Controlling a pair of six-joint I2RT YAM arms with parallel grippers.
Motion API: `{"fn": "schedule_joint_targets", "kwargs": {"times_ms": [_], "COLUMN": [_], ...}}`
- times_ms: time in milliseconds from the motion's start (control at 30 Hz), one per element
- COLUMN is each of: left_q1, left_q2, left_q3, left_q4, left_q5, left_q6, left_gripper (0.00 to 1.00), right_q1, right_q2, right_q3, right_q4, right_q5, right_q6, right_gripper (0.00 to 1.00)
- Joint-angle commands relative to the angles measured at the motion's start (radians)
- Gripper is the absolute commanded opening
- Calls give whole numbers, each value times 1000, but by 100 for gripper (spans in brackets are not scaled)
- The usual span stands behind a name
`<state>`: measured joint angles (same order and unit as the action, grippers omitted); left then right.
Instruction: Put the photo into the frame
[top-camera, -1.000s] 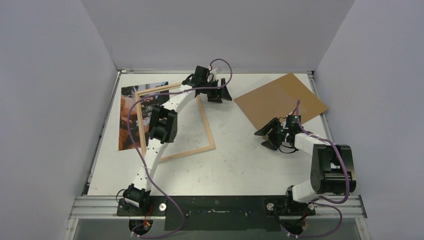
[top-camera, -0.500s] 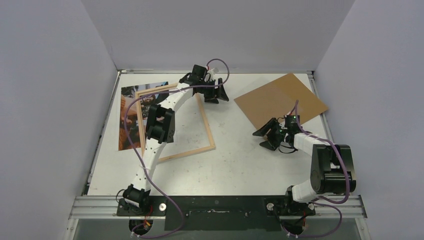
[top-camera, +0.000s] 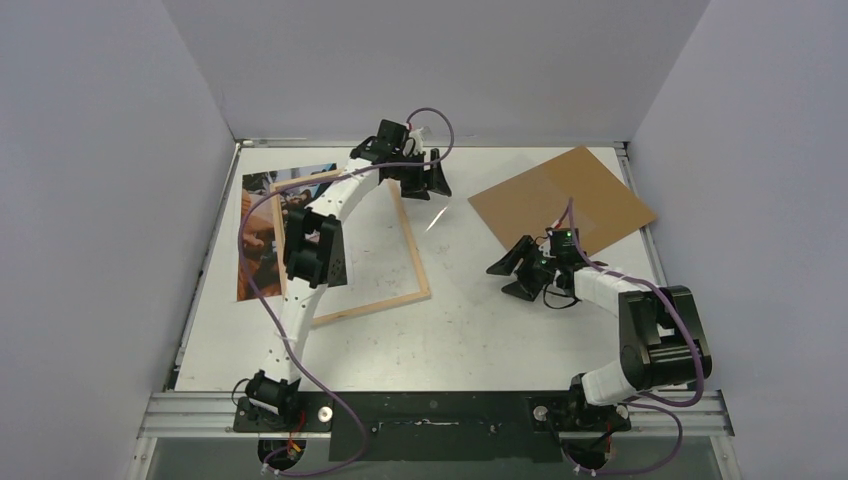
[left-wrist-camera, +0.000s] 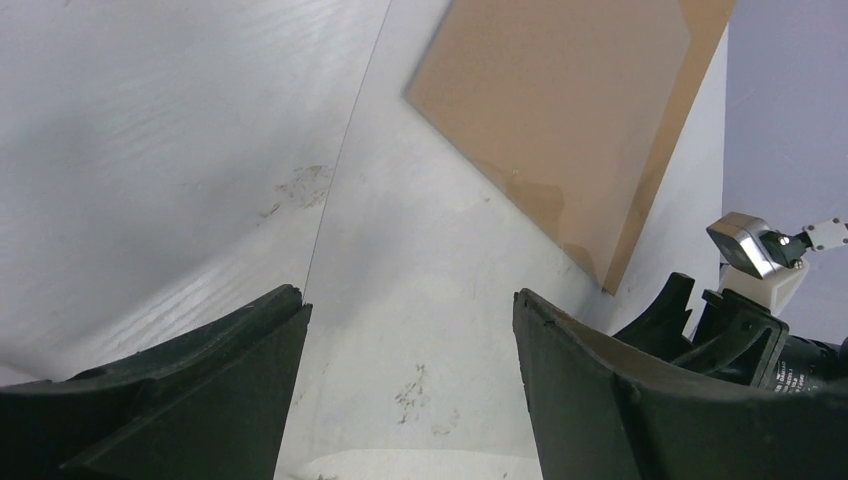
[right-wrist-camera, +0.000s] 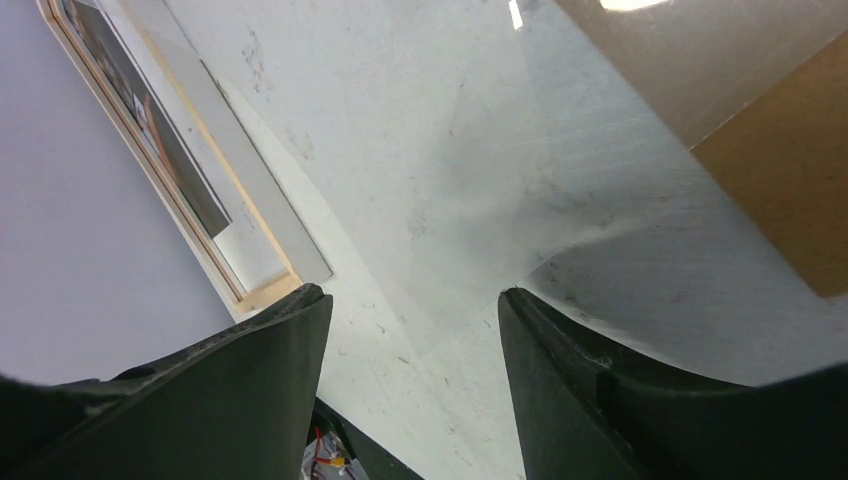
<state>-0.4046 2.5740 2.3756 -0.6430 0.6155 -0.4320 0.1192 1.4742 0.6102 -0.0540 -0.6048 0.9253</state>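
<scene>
Still both spread and empty, right fingers (top-camera: 511, 278) have slid left from the board (top-camera: 560, 200), left fingers (top-camera: 428, 189) slightly too.

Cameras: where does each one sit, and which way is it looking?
Top external: high up behind the arms, looking down at the table; it shows both whole arms, the left hand and the right hand.
Left wrist: on the left arm, looking past its own two open fingers at the brown board and the right hand.
Right wrist: on the right arm, looking past its own open fingers at a corner of the frame and the brown board.
Shared: both wrist views show the brown board; the top view shows it too.
</scene>
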Motion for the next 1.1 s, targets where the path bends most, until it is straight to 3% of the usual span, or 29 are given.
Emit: {"fn": "schedule_joint_targets", "kwargs": {"times_ms": [0, 400, 567, 733, 833, 1067], "left_q1": [17, 112, 146, 147, 146, 148], "left_q2": [-121, -252, -285, -287, -282, -256], "left_q3": [-43, -271, -322, -316, -336, -402], "left_q4": [-86, -105, -138, -216, -241, -224], "left_q5": [-35, -26, -73, -149, -188, -21], "left_q6": [31, 64, 113, 187, 210, 162], "left_gripper": [73, 73, 85, 88, 88, 77], "right_q1": [31, 74, 85, 86, 87, 87], "right_q2": [2, 67, 87, 88, 86, 83], "right_q3": [37, 55, 68, 61, 64, 66], "right_q4": [105, 109, 58, 57, 16, -9], "right_q5": [10, 25, 59, 79, 87, 105], "right_q6": [16, 17, -11, -21, -32, -57], "right_gripper": [63, 63, 63, 63, 63, 63]}}
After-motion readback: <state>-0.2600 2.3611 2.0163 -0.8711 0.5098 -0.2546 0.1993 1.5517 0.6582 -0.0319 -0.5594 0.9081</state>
